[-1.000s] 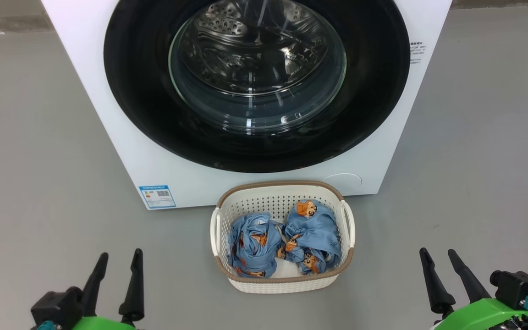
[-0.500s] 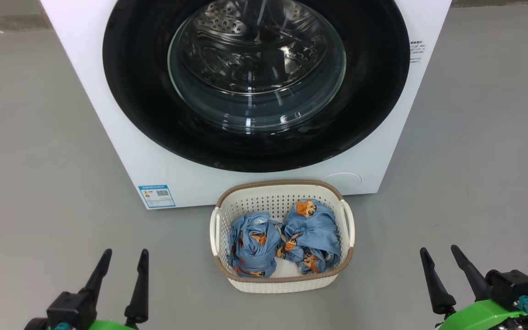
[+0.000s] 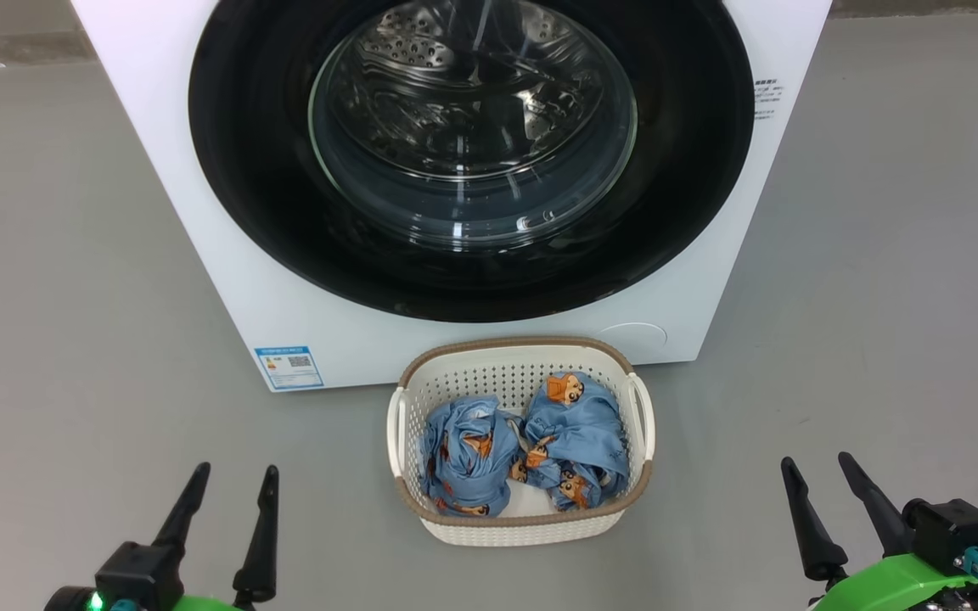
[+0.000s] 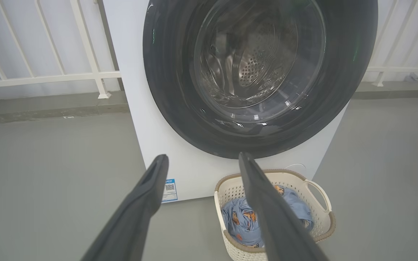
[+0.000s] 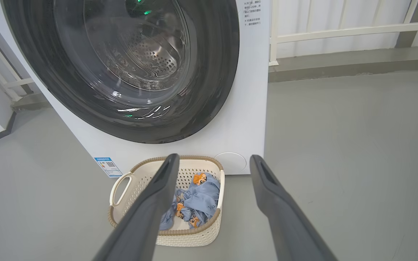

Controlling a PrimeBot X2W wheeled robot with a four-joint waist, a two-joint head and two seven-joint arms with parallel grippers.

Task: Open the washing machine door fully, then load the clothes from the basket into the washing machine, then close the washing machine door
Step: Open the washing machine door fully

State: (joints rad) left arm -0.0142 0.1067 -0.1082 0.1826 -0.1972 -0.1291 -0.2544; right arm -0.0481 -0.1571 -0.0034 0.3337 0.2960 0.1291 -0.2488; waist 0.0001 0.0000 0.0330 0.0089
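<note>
Two clothes (image 3: 527, 454) are lying bundled side by side in the basket (image 3: 506, 382), which is sitting on the grey floor (image 3: 73, 339) just before the washing machine (image 3: 226, 280), its washing machine door (image 3: 268, 212) sitting shut, while the left gripper (image 3: 234, 468) and right gripper (image 3: 815, 460) are hovering empty, fingers spread.

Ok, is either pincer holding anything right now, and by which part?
Nothing is held. The left pincer and right pincer are both open and empty; the clothes lie in the basket.
</note>
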